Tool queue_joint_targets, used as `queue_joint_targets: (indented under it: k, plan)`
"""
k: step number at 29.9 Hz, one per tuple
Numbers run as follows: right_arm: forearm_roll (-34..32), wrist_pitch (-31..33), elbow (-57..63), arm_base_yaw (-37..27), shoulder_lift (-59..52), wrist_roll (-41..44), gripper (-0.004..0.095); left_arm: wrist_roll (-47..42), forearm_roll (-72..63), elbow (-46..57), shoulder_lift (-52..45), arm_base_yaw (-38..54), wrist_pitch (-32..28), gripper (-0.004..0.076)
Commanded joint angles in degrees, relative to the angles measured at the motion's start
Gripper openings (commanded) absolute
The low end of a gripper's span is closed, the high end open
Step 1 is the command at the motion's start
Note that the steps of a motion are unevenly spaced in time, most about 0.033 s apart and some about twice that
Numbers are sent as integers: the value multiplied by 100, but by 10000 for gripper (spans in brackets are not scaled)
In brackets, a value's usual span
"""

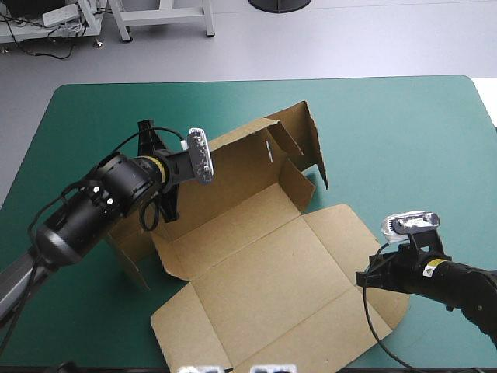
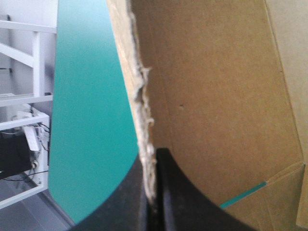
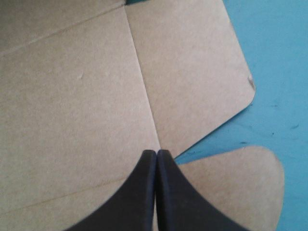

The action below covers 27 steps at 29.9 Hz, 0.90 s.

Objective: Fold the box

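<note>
The brown box (image 1: 264,272) lies half formed in the middle of the table: its back wall (image 1: 233,167) stands up, an end flap (image 1: 314,144) is raised at the far right, and the lid (image 1: 311,311) lies flat toward the front edge. My left gripper (image 1: 169,208) is at the left end of the back wall. In the left wrist view the wall's ragged edge (image 2: 142,96) runs between the black fingers (image 2: 153,159), which are shut on it. My right gripper (image 1: 363,278) is shut, its tip (image 3: 157,153) low over a crease of the lid near the rounded flap (image 3: 231,183).
Teal-green cover (image 1: 404,140) shows bare around the box, widest at the far right and far left. A low side flap (image 1: 128,252) of the box sticks out under my left arm. The table's front edge runs close to the lid.
</note>
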Motion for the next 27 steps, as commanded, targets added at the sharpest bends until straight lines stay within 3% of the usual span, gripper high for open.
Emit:
queue_joint_targets:
  k: [1,6,10,14,19,27]
  plan:
    - [74,-332,-417,-5,135,-108,-22,-276,567,508,-627,-80,-645,-6]
    - [293,-266,-696,-5,663,-481,-18,-537,1240,1323,-930,-87,-1272,-6]
    - [407,-398,-1007,-5,950,-576,-17,-1554,2269,1433,-945,-173,-1872,-6]
    - [382,-412,-1466,-5,1276,-627,-17,-1675,2605,1433,-838,-173,-2525,-5]
    - [382,-389,-2005,-5,1609,-684,-17,-1690,2749,1433,-638,-379,-2593,-6]
    - [369,-389,-2517,-5,1948,-684,-17,-1919,2747,1445,-686,-571,-2072,-6]
